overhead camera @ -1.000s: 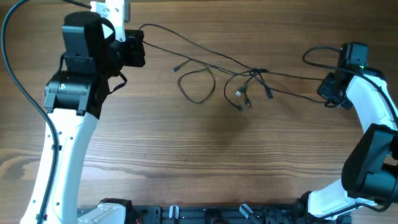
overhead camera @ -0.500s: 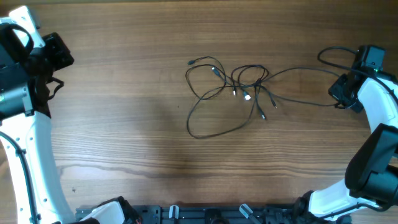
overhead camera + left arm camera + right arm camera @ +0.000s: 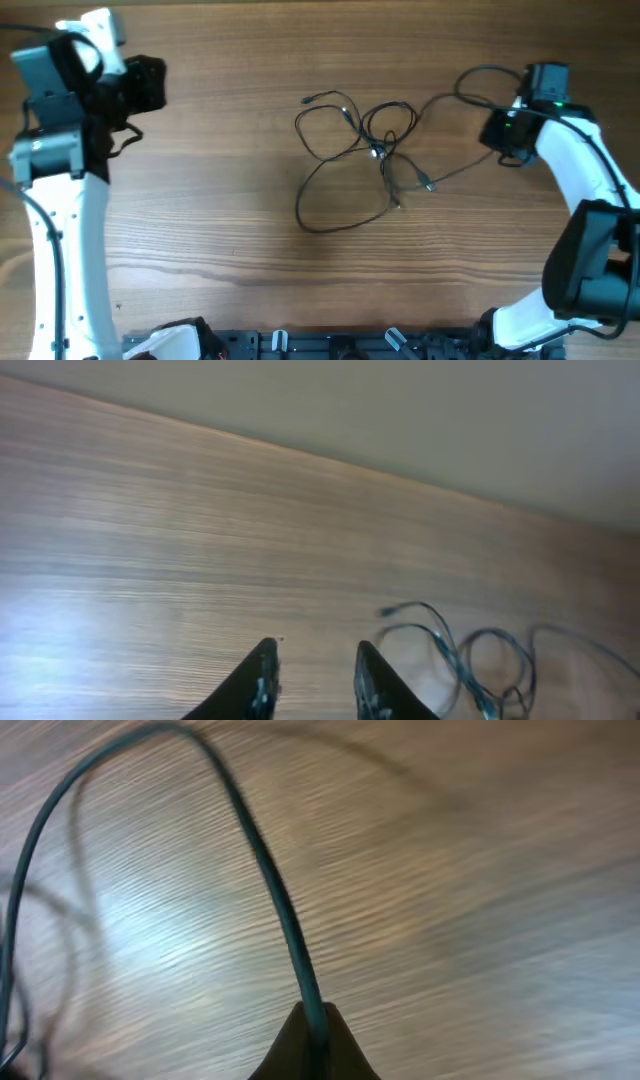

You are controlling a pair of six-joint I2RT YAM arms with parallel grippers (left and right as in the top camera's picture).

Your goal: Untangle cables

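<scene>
Cables [image 3: 360, 150] tangled at table [image 3: 200, 240] centre; right jaws pinch 1 strand.

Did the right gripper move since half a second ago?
Yes. The right gripper has shifted left, toward the cables, judged against the fixed rail at the bottom edge.

Black cables [image 3: 384, 152] on a brown, streaky wood-grain table [image 3: 220, 250].

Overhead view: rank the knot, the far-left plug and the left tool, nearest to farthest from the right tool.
Measured from the right tool, which grips a cable:
1. The knot, mid-table.
2. The plug, up and left of the knot.
3. The left tool, far left edge.
</scene>
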